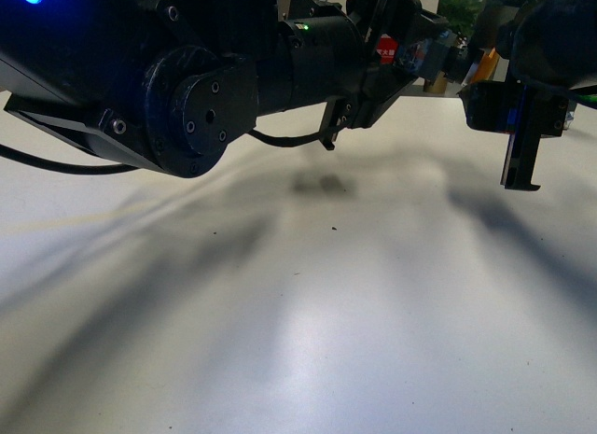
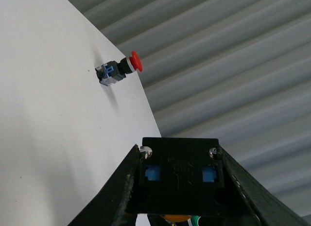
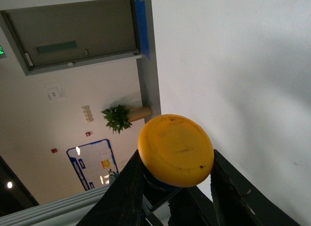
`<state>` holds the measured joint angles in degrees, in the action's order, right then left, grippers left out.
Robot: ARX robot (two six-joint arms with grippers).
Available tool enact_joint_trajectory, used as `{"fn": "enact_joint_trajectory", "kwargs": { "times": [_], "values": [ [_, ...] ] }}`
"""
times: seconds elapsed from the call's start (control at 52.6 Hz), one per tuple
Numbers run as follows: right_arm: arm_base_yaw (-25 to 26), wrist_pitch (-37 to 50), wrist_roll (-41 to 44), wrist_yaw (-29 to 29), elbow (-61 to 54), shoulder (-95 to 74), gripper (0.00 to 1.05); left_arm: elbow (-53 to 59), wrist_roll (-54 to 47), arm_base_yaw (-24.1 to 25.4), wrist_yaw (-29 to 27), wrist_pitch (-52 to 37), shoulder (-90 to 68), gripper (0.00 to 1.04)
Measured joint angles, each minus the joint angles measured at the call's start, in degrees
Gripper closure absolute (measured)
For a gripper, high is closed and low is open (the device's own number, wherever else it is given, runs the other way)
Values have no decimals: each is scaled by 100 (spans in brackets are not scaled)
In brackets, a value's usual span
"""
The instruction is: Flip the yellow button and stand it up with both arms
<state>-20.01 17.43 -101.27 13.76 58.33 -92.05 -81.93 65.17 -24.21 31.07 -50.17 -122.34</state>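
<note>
Button (image 3: 176, 157) — likely light, rigid, cap (image 3: 181, 147) slick; right fingers (image 3: 127, 187) pinch just under the cap, left fingers (image 2: 116, 194) the boxy block (image 2: 179, 180) — surer hold.

Dim, backlit foreground; soft shadows, glare.

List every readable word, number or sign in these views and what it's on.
None reads clearly.
Red sign in the front view's background: white characters, blurred.
Blue notice board, right wrist view: too small.
Green sign beside the door: cut off.
Raised marks on the yellow button base: illegible.
</note>
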Motion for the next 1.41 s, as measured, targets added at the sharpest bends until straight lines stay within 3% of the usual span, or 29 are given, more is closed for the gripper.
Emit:
{"fn": "enact_joint_trajectory", "kwargs": {
  "times": [0.38, 0.723, 1.103, 1.122, 1.217, 1.255, 1.331, 1.407],
  "values": [
    [42, 76, -72, -46, 0, -20, 75, 0, 87, 0, -48, 0, 0, 68],
    [129, 146, 44, -13, 0, -33, 76, 0, -24, -2, 63, 2, 0, 6],
    [170, 146, 96, -22, -57, -33, 76, 0, -37, -2, 61, 2, 0, 7],
    [175, 146, 98, -22, -59, -33, 76, 13, -227, -37, -258, 94, 13, 8],
    [192, 131, 127, -66, -92, -24, 79, 975, -2524, -103, -3556, 579, 680, 28],
    [208, 131, 146, -57, -120, -20, 81, 1506, -3556, -59, -4382, 398, 992, 35],
    [236, 120, 160, -57, -142, -7, 82, 2162, -4474, 81, -4968, 140, 1425, 44],
    [275, 109, 177, -57, -151, 15, 82, 2852, -5335, 315, -5051, -140, 1926, 55]
  ]
}}
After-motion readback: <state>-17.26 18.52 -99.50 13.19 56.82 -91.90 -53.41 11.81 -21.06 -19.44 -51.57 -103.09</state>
